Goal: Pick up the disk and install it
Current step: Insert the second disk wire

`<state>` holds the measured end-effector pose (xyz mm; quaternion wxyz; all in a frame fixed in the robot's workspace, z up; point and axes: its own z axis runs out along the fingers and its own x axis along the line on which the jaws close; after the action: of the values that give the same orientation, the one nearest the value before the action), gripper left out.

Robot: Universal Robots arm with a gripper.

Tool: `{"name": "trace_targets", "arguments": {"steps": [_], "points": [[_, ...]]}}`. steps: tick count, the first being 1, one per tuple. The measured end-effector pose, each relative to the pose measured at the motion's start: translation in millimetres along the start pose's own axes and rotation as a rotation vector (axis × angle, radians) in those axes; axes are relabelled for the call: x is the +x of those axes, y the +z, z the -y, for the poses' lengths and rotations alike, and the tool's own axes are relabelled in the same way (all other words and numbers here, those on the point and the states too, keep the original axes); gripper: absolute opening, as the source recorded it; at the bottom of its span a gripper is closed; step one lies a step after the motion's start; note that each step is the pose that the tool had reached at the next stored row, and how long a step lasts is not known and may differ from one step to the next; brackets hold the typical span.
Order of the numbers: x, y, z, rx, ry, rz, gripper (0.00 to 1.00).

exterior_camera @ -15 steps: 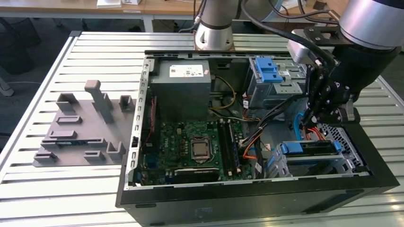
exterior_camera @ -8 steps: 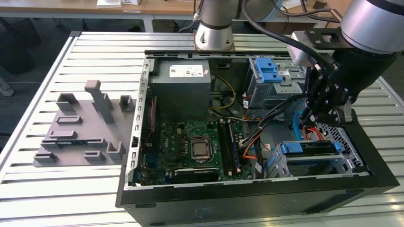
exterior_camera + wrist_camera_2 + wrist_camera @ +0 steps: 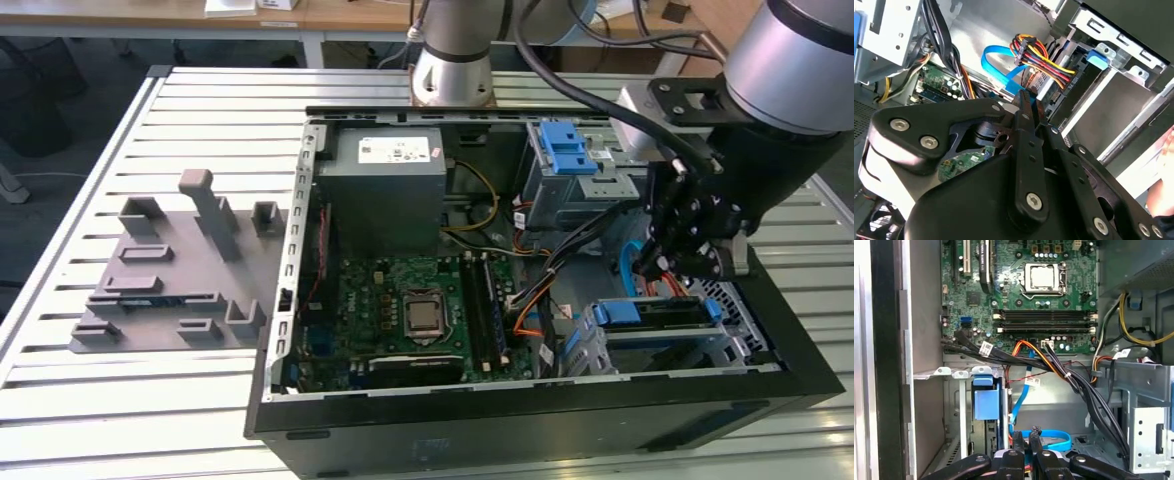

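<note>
The disk (image 3: 651, 312) stands on edge in the metal drive cage at the corner of the open computer case (image 3: 310, 250) on the exterior view's right, its blue rails showing. In the first wrist view its blue end piece (image 3: 986, 401) sits in the cage slot. My gripper (image 3: 683, 272) hangs just above and behind the cage, apart from the disk. Its two black fingertips (image 3: 1016, 440) stand close together with a small gap between them. In the second wrist view the gripper (image 3: 1024, 97) points toward the cage and a bundle of coloured power wires (image 3: 1046, 57).
Inside the case are a green motherboard (image 3: 414, 310), a grey power supply box (image 3: 387, 170) and an upper bay with a blue ribbed latch (image 3: 567, 150). Black and orange cables (image 3: 1054, 365) and a blue ribbon cable (image 3: 1051, 436) run near the gripper. A grey fixture (image 3: 174, 270) sits on the slatted table.
</note>
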<state>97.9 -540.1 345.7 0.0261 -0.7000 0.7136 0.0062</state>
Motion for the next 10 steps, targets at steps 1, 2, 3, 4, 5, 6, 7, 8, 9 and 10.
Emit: {"name": "trace_targets", "arguments": {"steps": [1, 2, 3, 4, 5, 6, 7, 8, 9, 10], "points": [[0.6, 0.4, 0.0, 0.0000, -0.007, 0.0002, 0.16], [1.6, 0.7, -0.1, 0.0004, -0.012, 0.0004, 0.16], [2.9, 1.0, -0.4, 0.0013, -0.014, 0.0005, 0.16], [4.3, 1.1, -0.8, 0.0028, -0.015, 0.0004, 0.16], [5.5, 1.3, -1.1, 0.0047, -0.017, 0.0005, 0.16], [6.6, 1.4, -1.5, 0.0068, -0.019, 0.0006, 0.16], [7.4, 1.5, -1.8, 0.0088, -0.021, 0.0005, 0.16], [7.9, 1.6, -1.9, 0.0104, -0.022, 0.0000, 0.16], [8.5, 1.7, -2.0, 0.0117, -0.023, -0.0008, 0.16], [9.1, 1.8, -2.0, 0.0129, -0.024, -0.0015, 0.16]]}}
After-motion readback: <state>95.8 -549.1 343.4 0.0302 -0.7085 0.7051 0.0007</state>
